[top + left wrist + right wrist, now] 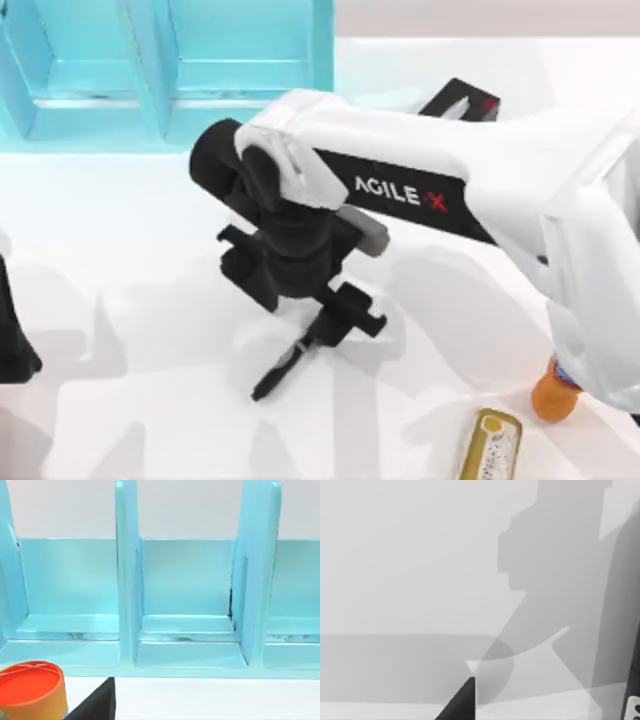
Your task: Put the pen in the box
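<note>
A plain white table [130, 300] carries a pale blue box with upright dividers [170, 80] along its far edge, well beyond the right gripper [335, 325], which belongs to the white AgileX arm reaching over the middle. That gripper is still open by the upper end of the slim black pen [280, 372], whose pointed tip slants out from the fingers across the table. The pen looks light, stiff and smooth, likely to pivot if pinched this near one end. Its upper end is hidden by the fingers. The left gripper [15, 355] sits parked far aside, cut off at the table's left edge.
</note>
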Motion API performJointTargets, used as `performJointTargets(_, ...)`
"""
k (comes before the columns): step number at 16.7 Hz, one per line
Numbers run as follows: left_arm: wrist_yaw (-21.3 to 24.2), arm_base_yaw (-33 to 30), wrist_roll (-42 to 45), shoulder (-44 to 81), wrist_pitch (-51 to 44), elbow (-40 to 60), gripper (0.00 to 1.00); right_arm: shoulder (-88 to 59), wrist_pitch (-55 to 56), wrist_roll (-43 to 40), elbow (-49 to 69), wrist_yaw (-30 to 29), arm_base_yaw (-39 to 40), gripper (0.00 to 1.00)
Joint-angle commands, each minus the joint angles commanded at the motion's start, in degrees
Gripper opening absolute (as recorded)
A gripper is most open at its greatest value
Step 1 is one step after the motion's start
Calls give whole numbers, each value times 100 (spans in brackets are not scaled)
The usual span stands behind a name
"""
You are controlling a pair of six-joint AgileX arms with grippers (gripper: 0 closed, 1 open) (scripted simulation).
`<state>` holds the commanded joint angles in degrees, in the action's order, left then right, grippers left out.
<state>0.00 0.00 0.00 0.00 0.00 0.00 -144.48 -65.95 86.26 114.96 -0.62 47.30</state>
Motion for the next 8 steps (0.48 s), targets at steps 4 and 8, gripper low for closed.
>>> performJointTargets(4, 0, 0, 0, 0, 0, 0, 100, 0, 0, 0, 0, 0, 0, 10)
performJointTargets(8, 0, 0, 0, 0, 0, 0, 100, 0, 0, 0, 0, 0, 0, 0)
